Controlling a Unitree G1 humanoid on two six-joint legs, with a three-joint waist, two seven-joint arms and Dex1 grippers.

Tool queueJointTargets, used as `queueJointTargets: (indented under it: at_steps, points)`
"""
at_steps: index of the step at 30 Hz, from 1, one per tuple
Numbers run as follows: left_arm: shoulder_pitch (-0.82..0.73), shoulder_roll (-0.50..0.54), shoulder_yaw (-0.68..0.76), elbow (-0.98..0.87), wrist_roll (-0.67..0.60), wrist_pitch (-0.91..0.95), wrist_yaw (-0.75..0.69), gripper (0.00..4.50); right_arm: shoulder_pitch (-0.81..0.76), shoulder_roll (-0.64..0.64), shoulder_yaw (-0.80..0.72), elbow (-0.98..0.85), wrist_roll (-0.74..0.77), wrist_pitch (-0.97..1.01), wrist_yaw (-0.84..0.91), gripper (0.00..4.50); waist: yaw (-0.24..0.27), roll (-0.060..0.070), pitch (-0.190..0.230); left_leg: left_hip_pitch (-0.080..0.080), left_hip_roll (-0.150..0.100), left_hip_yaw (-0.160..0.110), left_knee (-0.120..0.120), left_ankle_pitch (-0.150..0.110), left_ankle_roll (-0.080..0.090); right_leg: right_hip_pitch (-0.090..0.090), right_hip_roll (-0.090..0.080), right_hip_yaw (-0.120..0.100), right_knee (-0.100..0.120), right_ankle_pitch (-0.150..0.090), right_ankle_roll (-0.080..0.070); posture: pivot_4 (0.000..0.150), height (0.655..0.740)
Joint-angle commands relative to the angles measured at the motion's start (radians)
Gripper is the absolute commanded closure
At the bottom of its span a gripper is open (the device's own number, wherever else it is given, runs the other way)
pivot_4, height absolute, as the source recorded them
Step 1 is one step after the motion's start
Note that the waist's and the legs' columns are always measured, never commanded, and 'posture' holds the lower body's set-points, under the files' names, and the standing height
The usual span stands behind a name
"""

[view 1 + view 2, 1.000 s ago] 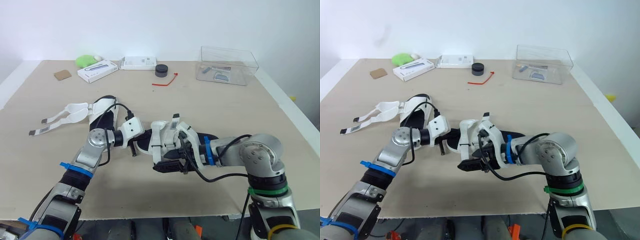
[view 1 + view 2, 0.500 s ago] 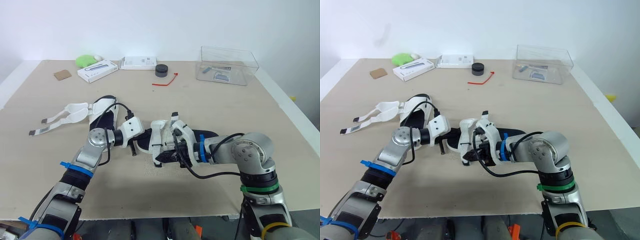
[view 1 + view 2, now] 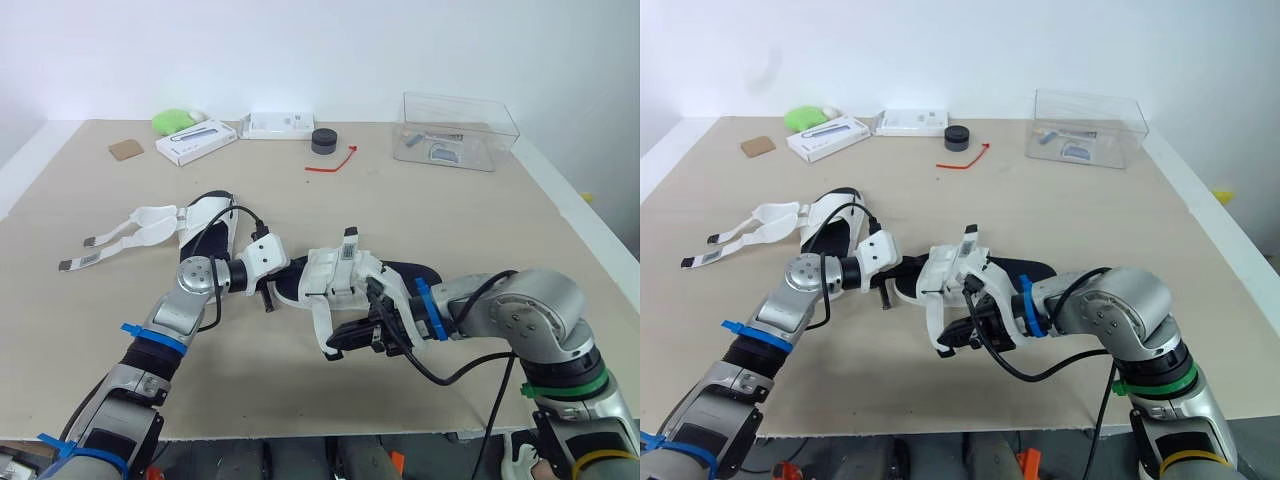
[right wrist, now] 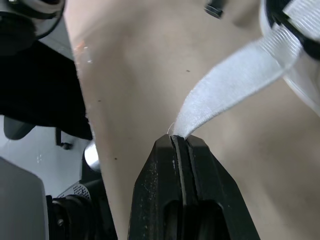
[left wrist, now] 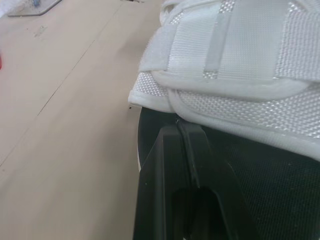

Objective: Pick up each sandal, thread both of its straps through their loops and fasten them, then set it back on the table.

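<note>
Two sandals on the table (image 3: pixel 450 210): the one in work (image 3: pixel 345 285) sits near the middle between both arms, and the other (image 3: pixel 195 225) lies off to the robot's left with its straps loose and trailing. Whether the worked sandal is lifted clear of the table, I cannot tell. The left gripper (image 5: pixel 180 131) is clenched on the edge of the black footbed, just under the white webbing. The right gripper (image 4: pixel 178 141) is clenched on the very tip of a white strap (image 4: pixel 235 85), which runs from the sandal toward the near table edge. The loop itself is not visible. Likely step: drawing this strap through and snug. To do it well, pull steadily along the strap's own line while the left hold braces the sandal. Keep the webbing flat and untwisted, then fold it back and press it onto its fastening patch. The tip grip is thin, so a jerk could slip it.
</note>
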State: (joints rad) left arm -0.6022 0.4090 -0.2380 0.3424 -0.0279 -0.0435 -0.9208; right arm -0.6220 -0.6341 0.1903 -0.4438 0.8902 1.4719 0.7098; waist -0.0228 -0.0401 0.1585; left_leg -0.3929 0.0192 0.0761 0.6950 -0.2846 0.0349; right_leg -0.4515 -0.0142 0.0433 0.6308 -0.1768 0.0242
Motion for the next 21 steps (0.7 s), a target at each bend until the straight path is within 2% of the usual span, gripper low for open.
queueJointTargets:
  at_steps: [1, 3, 4, 5, 6, 7, 8, 10, 12, 13, 14, 18, 20, 21]
  points:
    - [0.006, 0.006, -0.009, 0.022, 0.026, 0.015, 0.007, 4.50, -0.013, 0.013, 0.005, -0.045, 0.038, -0.021, 0.035, 4.44, 0.000, 0.000, 0.000, 0.000, 0.000, 0.000, 0.000, 0.000, 0.000, 0.000, 0.000, 0.000, 0.000, 0.000, 0.000, 0.150, 0.7400]
    - [0.008, 0.007, -0.010, 0.021, 0.027, 0.015, 0.007, 4.50, -0.015, 0.016, 0.003, -0.039, 0.036, -0.024, 0.032, 4.44, 0.001, 0.000, 0.000, 0.000, 0.000, 0.000, 0.000, -0.001, 0.000, 0.000, 0.000, 0.000, 0.000, 0.000, 0.000, 0.150, 0.7400]
    - [0.009, 0.007, -0.010, 0.020, 0.027, 0.015, 0.007, 4.50, -0.017, 0.014, 0.002, -0.040, 0.035, -0.028, 0.034, 3.98, 0.001, 0.000, 0.000, 0.000, 0.000, 0.000, 0.000, -0.001, 0.000, 0.000, 0.000, 0.000, 0.000, 0.000, 0.000, 0.150, 0.7400]
    - [0.012, 0.008, -0.010, 0.018, 0.027, 0.015, 0.007, 4.50, -0.023, 0.001, 0.010, -0.046, 0.032, -0.036, 0.047, 3.98, 0.001, 0.000, 0.000, 0.000, 0.000, 0.000, 0.000, -0.001, 0.000, 0.000, 0.000, 0.000, 0.000, 0.000, 0.000, 0.150, 0.7400]
    - [0.014, 0.009, -0.010, 0.017, 0.028, 0.015, 0.007, 4.50, -0.040, -0.036, 0.039, -0.066, 0.010, -0.066, 0.077, 3.45, 0.001, 0.000, 0.000, 0.000, 0.000, 0.000, 0.000, -0.001, 0.000, 0.000, -0.001, 0.000, 0.000, 0.000, 0.000, 0.150, 0.7400]
    - [0.015, 0.009, -0.010, 0.015, 0.028, 0.016, 0.008, 4.50, -0.062, -0.087, 0.077, -0.093, -0.026, -0.116, 0.121, 3.26, 0.001, 0.000, 0.000, 0.000, 0.000, 0.000, 0.000, -0.001, 0.000, 0.000, -0.001, 0.000, 0.000, 0.000, 0.000, 0.150, 0.7400]
    - [0.017, 0.009, -0.011, 0.013, 0.028, 0.017, 0.009, 4.50, -0.077, -0.124, 0.099, -0.108, -0.056, -0.159, 0.150, 2.45, 0.000, 0.000, 0.000, 0.000, 0.000, 0.001, 0.000, -0.001, 0.000, 0.000, -0.001, 0.000, 0.000, -0.001, 0.000, 0.150, 0.7400]
    - [0.018, 0.009, -0.011, 0.011, 0.027, 0.017, 0.009, 4.50, -0.106, -0.198, 0.141, -0.124, -0.125, -0.242, 0.198, 1.90, 0.000, 0.001, 0.000, 0.000, 0.000, 0.001, 0.000, -0.001, 0.000, 0.000, -0.001, -0.001, 0.000, -0.001, 0.001, 0.150, 0.7400]
    - [0.018, 0.009, -0.011, 0.011, 0.027, 0.016, 0.010, 4.50, -0.119, -0.264, 0.167, -0.133, -0.224, -0.407, 0.274, 0.94, 0.001, 0.001, 0.000, 0.000, 0.000, 0.001, 0.000, -0.001, 0.000, 0.000, -0.001, -0.001, 0.000, -0.004, 0.005, 0.150, 0.7400]
    - [0.018, 0.009, -0.011, 0.011, 0.027, 0.016, 0.010, 4.50, -0.121, -0.284, 0.174, -0.131, -0.261, -0.472, 0.301, 0.81, 0.001, 0.001, 0.000, 0.001, 0.000, 0.001, 0.000, -0.001, 0.000, 0.000, -0.001, -0.001, 0.000, -0.004, 0.006, 0.150, 0.7400]
    - [0.017, 0.009, -0.011, 0.013, 0.027, 0.015, 0.010, 4.50, -0.121, -0.293, 0.177, -0.126, -0.314, -0.576, 0.332, 0.10, 0.001, 0.001, 0.000, 0.001, 0.000, 0.001, 0.000, -0.001, 0.000, 0.000, -0.001, -0.001, 0.000, -0.004, 0.005, 0.150, 0.7400]
    - [0.014, 0.008, -0.010, 0.017, 0.028, 0.012, 0.010, 4.50, -0.100, -0.268, 0.180, -0.077, -0.540, -0.995, 0.372, 0.05, 0.002, 0.001, 0.000, 0.001, 0.000, 0.001, 0.000, -0.001, 0.000, 0.000, 0.001, -0.001, 0.000, -0.004, 0.005, 0.150, 0.7400]
    - [0.011, 0.005, -0.011, 0.021, 0.029, 0.010, 0.011, 4.50, -0.076, -0.229, 0.195, -0.015, -0.676, -1.305, 0.370, 0.05, 0.002, 0.000, 0.000, 0.001, 0.000, 0.001, 0.000, -0.001, 0.000, 0.000, 0.001, 0.000, 0.000, -0.004, 0.005, 0.150, 0.7400]
    - [0.010, 0.003, -0.011, 0.023, 0.029, 0.009, 0.013, 4.50, -0.063, -0.226, 0.226, 0.045, -0.774, -1.542, 0.383, 0.05, 0.002, 0.000, 0.000, 0.001, 0.000, 0.002, 0.000, -0.001, 0.000, 0.000, 0.001, 0.000, 0.000, -0.004, 0.006, 0.150, 0.7400]
